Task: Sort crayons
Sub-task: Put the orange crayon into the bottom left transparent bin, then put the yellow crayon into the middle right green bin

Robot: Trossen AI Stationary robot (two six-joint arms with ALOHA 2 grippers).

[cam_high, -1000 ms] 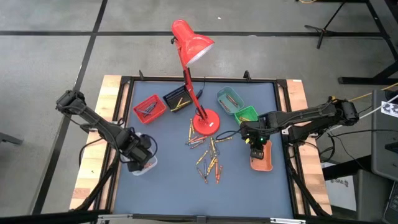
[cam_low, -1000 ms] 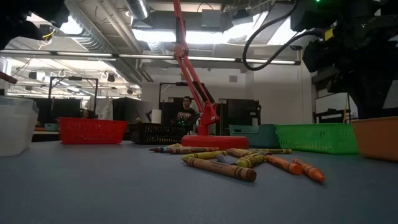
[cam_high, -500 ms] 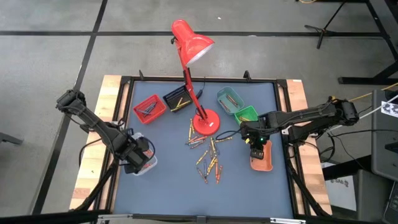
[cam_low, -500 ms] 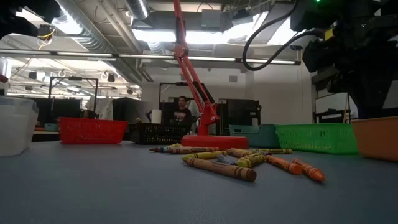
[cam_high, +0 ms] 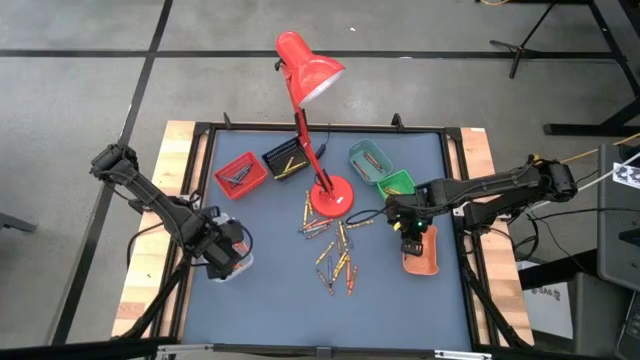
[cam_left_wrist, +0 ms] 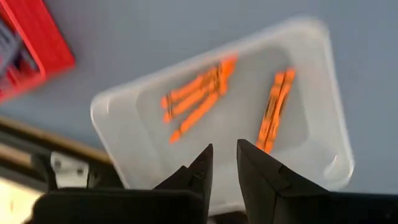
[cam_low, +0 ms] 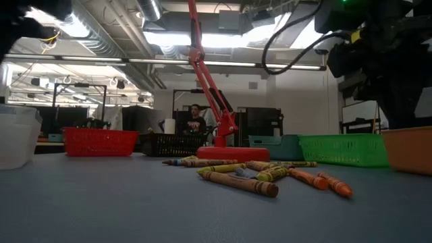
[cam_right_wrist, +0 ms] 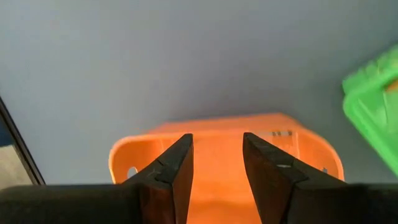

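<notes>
A loose heap of crayons [cam_high: 335,248] lies on the blue-grey mat in front of the red lamp's base; the low view shows them lying flat [cam_low: 237,181]. My left gripper [cam_high: 222,250] hangs open, pointing down, above the clear tray [cam_left_wrist: 311,74] near the table's left edge. Several orange crayons [cam_left_wrist: 196,99] lie in that tray, and nothing is between the fingers. My right gripper [cam_high: 412,240] stands open above the orange tray [cam_right_wrist: 217,146] at the right, with nothing between its fingers either.
A red desk lamp [cam_high: 330,197] stands mid-table behind the heap. Red [cam_high: 240,175] and black [cam_high: 285,160] trays sit at the far left, teal [cam_high: 368,157] and green [cam_high: 396,184] trays at the far right. Bare mat lies along the near edge. A person shows beyond the table [cam_low: 196,121].
My left gripper has swung slightly above the clear tray without leaving it. A small red tip that showed at the low view's left edge above the tray no longer shows. The right arm has kept still.
</notes>
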